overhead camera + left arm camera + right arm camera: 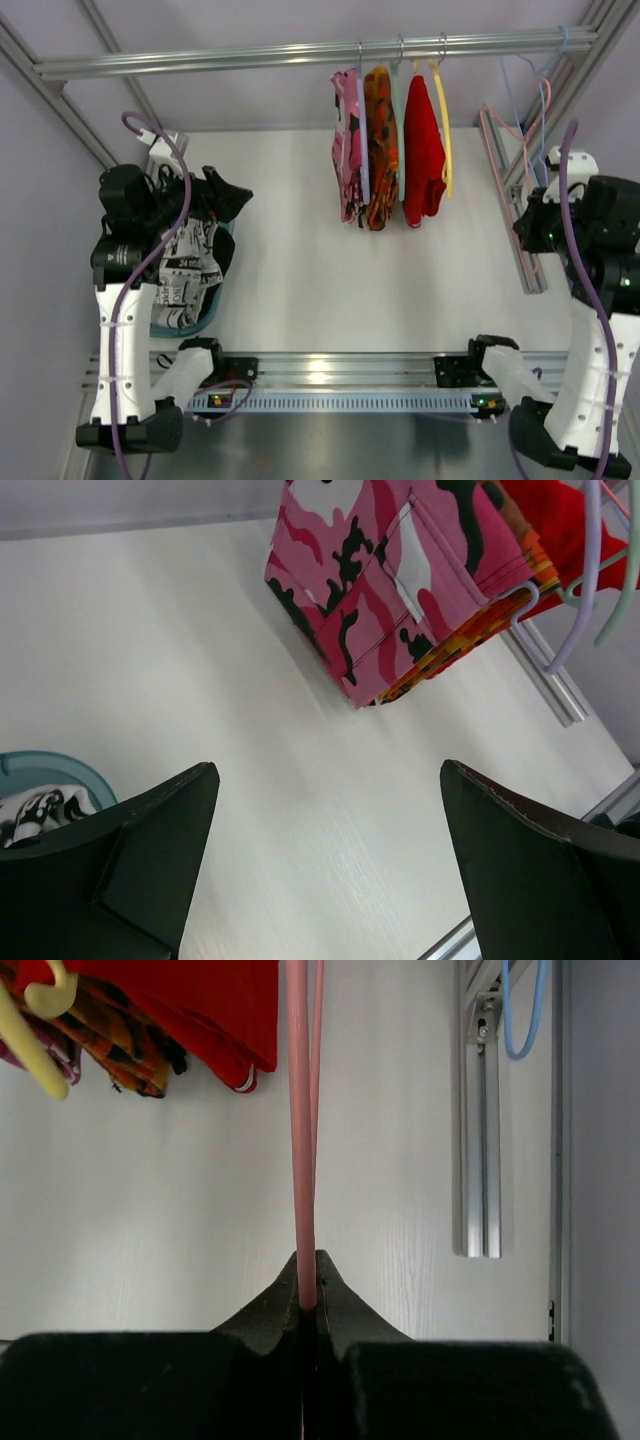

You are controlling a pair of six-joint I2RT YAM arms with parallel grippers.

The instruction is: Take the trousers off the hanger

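The newspaper-print trousers [190,275] lie bunched in a teal basket [192,326] at the left, under my left arm. A bit of them shows in the left wrist view [40,810]. My left gripper [330,860] is open and empty above the white table, beside the basket. The salmon-pink hanger [527,150] is bare and stands at the right, near the aluminium post. My right gripper [308,1282] is shut on its thin pink wire [300,1110], which runs straight up from the jaws. In the top view the right gripper [532,215] sits at the hanger.
A rail [200,60] across the back carries a pink camouflage garment [347,150], an orange one [380,150] and a red one [422,150] on a yellow hanger [444,120]. A pale blue hanger [515,90] hangs at the far right. An aluminium post [510,190] slants beside my right gripper.
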